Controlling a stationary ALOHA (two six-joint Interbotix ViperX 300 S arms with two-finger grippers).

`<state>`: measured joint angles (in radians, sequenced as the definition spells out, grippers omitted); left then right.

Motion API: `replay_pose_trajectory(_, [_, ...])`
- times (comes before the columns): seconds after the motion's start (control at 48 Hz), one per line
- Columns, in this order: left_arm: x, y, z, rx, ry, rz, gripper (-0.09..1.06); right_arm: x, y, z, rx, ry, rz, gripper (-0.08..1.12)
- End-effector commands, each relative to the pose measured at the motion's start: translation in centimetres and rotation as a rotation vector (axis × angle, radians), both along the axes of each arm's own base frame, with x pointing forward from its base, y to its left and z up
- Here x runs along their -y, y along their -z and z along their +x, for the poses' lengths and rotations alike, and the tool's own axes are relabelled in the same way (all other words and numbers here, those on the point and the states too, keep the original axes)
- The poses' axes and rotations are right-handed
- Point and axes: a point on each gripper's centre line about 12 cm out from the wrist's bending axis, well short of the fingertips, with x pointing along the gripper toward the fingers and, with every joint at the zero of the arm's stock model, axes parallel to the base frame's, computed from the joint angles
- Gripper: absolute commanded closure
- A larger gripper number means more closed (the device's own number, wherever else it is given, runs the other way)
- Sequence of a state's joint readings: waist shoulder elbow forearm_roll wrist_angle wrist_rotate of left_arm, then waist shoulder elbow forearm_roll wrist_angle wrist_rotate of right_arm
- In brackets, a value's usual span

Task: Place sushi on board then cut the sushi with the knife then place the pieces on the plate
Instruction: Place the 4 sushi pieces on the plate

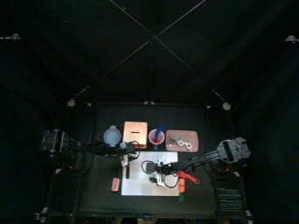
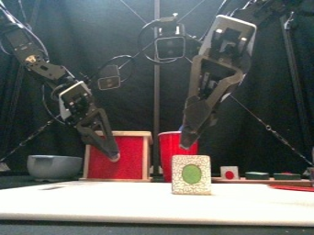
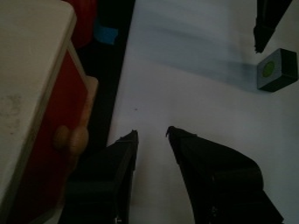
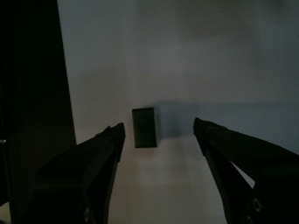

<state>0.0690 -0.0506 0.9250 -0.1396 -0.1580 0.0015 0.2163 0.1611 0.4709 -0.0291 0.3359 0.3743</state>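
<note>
**Right arm poised over a lone sushi piece on the board**

Standing nearest the front edge, a single sushi piece point(image 2: 190, 174) is resting upright on the white cutting board point(image 2: 110, 204), right of the board's middle, its pale green cut face turned toward the front. Nothing is touching it.

Directly above that piece, the right arm is slanting steeply down from the upper right, wrist high and jaws pointing at the board. The right gripper point(image 2: 192, 152) is hanging just over the piece. Its jaws are spread wide and are holding nothing; in the right wrist view the piece is lying on the board beyond the gap between them.

Over the board's left part, the left arm is leaning down from the upper left at a gentler angle. The left gripper point(image 3: 149, 133) is hovering above the board's back-left area, its jaws parted only by a narrow gap and empty.

Behind the board's back edge, the pale wooden box point(image 2: 135, 156) with its red drawer front is standing just past the left gripper. The red cup point(image 2: 170, 151) is standing to the box's right, behind the board's middle. The blue-grey bowl point(image 2: 54, 166) is sitting beyond the board's back-left corner, and the pink tray point(image 1: 181, 140) is lying beyond its back-right corner.
</note>
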Motion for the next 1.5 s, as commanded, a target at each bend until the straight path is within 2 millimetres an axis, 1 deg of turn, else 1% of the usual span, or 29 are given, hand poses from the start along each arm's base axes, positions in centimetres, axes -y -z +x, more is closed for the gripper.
replay_pose_trajectory(0.021, [-0.1,-0.5,0.3,0.015,0.001,0.003,0.22,-0.5,-0.8,0.9,0.03,-0.005,0.008,0.11])
replay_pose_trajectory(0.104, [-0.1,-0.4,0.3,0.008,0.002,0.003,0.22,-0.6,0.1,1.0,0.01,-0.007,0.004,0.13])
replay_pose_trajectory(0.188, [-0.1,-0.4,0.3,0.007,0.004,0.004,0.22,-0.6,0.6,1.0,-0.001,-0.009,-0.001,0.18])
replay_pose_trajectory(0.333, [0.0,-0.4,0.3,0.006,0.001,-0.001,0.22,-0.4,0.7,1.1,-0.001,-0.007,-0.005,0.35])
replay_pose_trajectory(0.375, [0.0,-0.4,0.3,0.008,-0.001,-0.003,0.22,-0.3,0.5,1.0,0.001,-0.006,-0.004,0.42])
replay_pose_trajectory(0.458, [0.0,-0.5,0.4,0.011,-0.003,-0.005,0.22,-0.2,0.0,0.7,-0.003,-0.006,-0.007,0.5])
replay_pose_trajectory(0.542, [0.0,-0.5,0.4,0.013,-0.005,-0.005,0.22,0.1,-1.0,-0.2,-0.018,-0.008,-0.017,0.51])
replay_pose_trajectory(0.604, [0.0,-0.6,0.5,0.016,-0.002,-0.004,0.22,0.7,-1.9,-1.0,-0.025,-0.002,-0.028,0.51])
replay_pose_trajectory(0.729, [0.0,-0.7,0.6,0.016,0.0,-0.002,0.22,3.1,-3.6,-2.6,-0.041,0.041,-0.048,0.51])
replay_pose_trajectory(0.75, [0.1,-0.7,0.6,0.019,0.002,-0.002,0.22,3.7,-4.0,-3.2,-0.048,0.056,-0.049,0.51])
replay_pose_trajectory(0.854, [0.1,-0.8,0.7,0.022,-0.001,-0.004,0.22,5.6,-5.1,-5.1,-0.066,0.101,-0.052,0.51])
replay_pose_trajectory(0.938, [0.1,-0.9,0.7,0.025,-0.002,-0.004,0.22,6.8,-5.7,-6.8,-0.081,0.13,-0.06,0.51])
replay_pose_trajectory(1.0, [0.0,-0.9,0.8,0.028,-0.002,-0.004,0.22,8.2,-6.0,-8.1,-0.087,0.166,-0.066,0.51])
replay_pose_trajectory(1.021, [0.0,-0.9,0.8,0.028,-0.002,-0.004,0.22,9.0,-6.1,-8.7,-0.092,0.188,-0.07,0.51])
replay_pose_trajectory(1.104, [0.0,-1.0,0.9,0.031,0.0,-0.002,0.22,11.1,-6.3,-10.4,-0.099,0.255,-0.071,0.51])
replay_pose_trajectory(1.312, [0.0,-1.1,1.0,0.032,0.004,0.002,0.22,16.8,-6.0,-15.2,-0.126,0.45,-0.1,0.51])
replay_pose_trajectory(1.417, [0.0,-1.5,1.2,0.048,0.0,0.0,0.22,19.9,-4.9,-17.3,-0.156,0.536,-0.162,0.51])
replay_pose_trajectory(1.5, [0.0,-1.7,1.5,0.055,0.001,0.001,0.22,21.7,-3.7,-18.7,-0.201,0.586,-0.19,0.51])
